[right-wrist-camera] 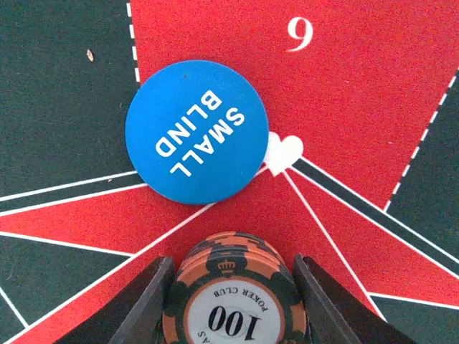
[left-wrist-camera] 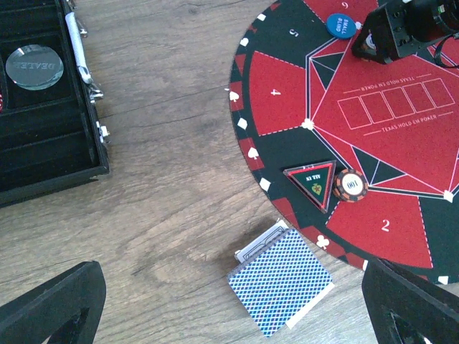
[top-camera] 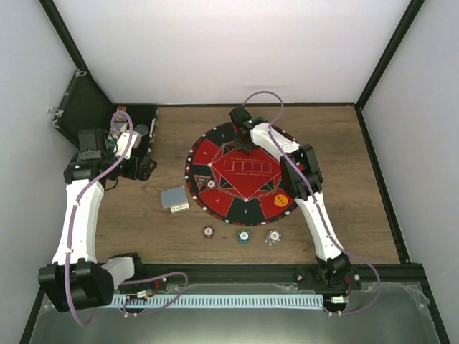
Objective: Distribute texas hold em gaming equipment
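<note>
Far left: an open black case (left-wrist-camera: 43, 143) sits on the desk (left-wrist-camera: 172, 179), with a clear dealer button (left-wrist-camera: 34, 67) in one compartment. The left fingers (left-wrist-camera: 54, 308) stand wide apart and empty over the bare strip of desk between the case and the mat (left-wrist-camera: 287, 93). The deck (left-wrist-camera: 281, 290) lies backs up on the desk just beside the mat's rim, slightly fanned. Three chip stacks lie in a row on the desk near the mat's front edge, apart from one another. On the mat, a triangular all-in marker (left-wrist-camera: 312, 183) touches a 100 chip (left-wrist-camera: 350, 186). At the mat's far side the right fingers (right-wrist-camera: 140, 304) are clamped on a chip stack (right-wrist-camera: 229, 308) just beside the blue button (right-wrist-camera: 196, 132) by seat 6. Whether the stack touches the mat cannot be told. An orange button (top-camera: 281, 201) lies at the mat's right rim, and bare desk runs beyond it.
</note>
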You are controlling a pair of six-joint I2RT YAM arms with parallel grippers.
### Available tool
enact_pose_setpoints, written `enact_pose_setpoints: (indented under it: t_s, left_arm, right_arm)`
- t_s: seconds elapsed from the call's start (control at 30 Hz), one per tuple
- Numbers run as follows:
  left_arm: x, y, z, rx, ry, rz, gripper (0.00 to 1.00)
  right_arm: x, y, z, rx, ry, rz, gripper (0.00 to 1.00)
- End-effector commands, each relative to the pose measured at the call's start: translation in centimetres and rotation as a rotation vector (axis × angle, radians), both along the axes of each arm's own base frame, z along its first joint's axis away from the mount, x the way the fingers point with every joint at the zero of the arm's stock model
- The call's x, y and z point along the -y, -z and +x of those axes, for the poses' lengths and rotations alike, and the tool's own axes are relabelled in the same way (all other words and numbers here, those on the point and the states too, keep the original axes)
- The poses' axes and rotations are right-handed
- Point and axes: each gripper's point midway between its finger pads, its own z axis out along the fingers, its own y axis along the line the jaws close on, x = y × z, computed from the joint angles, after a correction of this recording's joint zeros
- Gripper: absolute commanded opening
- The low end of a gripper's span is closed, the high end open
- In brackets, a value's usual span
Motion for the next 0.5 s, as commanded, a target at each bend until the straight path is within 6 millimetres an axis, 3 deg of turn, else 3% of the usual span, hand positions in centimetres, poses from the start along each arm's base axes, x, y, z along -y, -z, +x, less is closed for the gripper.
enact_pose_setpoints:
  t_s: [0.0,0.1,0.2,0.3,0.33,0.47]
  left_arm:
    - [0.1,-0.6,0.2,0.017,0.006,-0.008,1.00]
    - [0.0,-0.6,0.1,0.015,0.007,-0.005,1.00]
    - [0.1,-0.6,0.0,0.016,0.008,-0.006,1.00]
    - [0.1,-0.6,-0.1,0.014,0.009,-0.009,1.00]
    - [0.1,-0.6,-0.1,0.015,0.010,-0.008,1.00]
    - [0.1,-0.8,-0.2,0.019,0.010,-0.006,1.00]
  right_arm:
    - [-0.4,1.6,0.2,-0.022,-0.017,0.005,0.26]
    - [-0.3,1.5,0.2,-0.022,-0.020,-0.003,0.43]
    - [-0.3,0.1,0.5,-0.001,-0.022,-0.004,0.56]
    - [-0.3,-2.3,0.8,0.035,-0.020,-0.001,0.70]
    - [-0.3,-4.6,0.9,0.067,-0.017,0.012,0.73]
    - [-1.0,-9.1,-1.1,0.117,-0.034,0.027,0.74]
